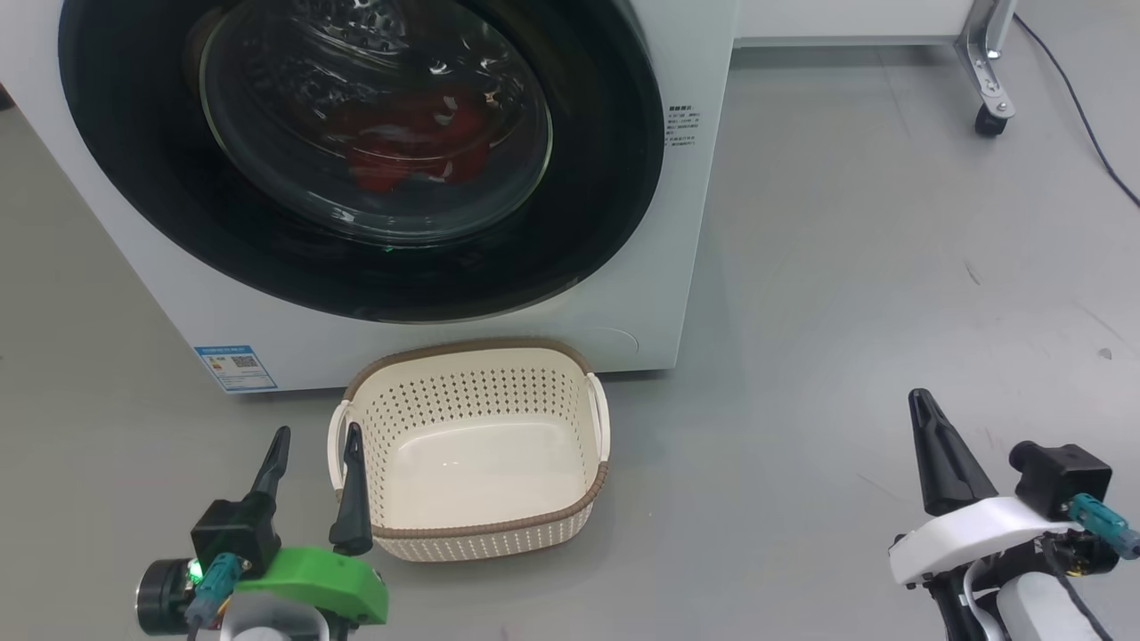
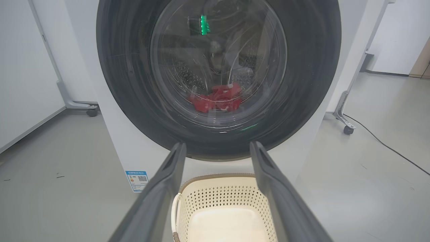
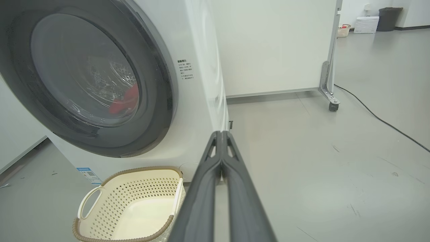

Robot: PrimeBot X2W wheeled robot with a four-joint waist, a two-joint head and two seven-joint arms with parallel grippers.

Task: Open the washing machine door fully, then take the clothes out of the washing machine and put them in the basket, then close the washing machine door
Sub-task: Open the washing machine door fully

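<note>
Door shut, clothes inside, both tools free.
The washing machine door (image 1: 606, 178) is closed on the washing machine (image 1: 646, 303), with red clothes (image 1: 410, 142) in the drum behind the glass. The basket (image 1: 472, 392) sits on the floor (image 1: 846, 267) right in front, below the door. The left tool (image 1: 318, 432) is spread wide and holds nothing, beside the basket's left handle. The right tool (image 3: 220, 134) has its fingers pressed together, well off right.

Head cam looks steeply down from close up at the washing machine door (image 1: 356, 267) and basket (image 1: 472, 392), the left wrist cam faces both low and straight on, and the right wrist cam catches them at an angle from the right.
</note>
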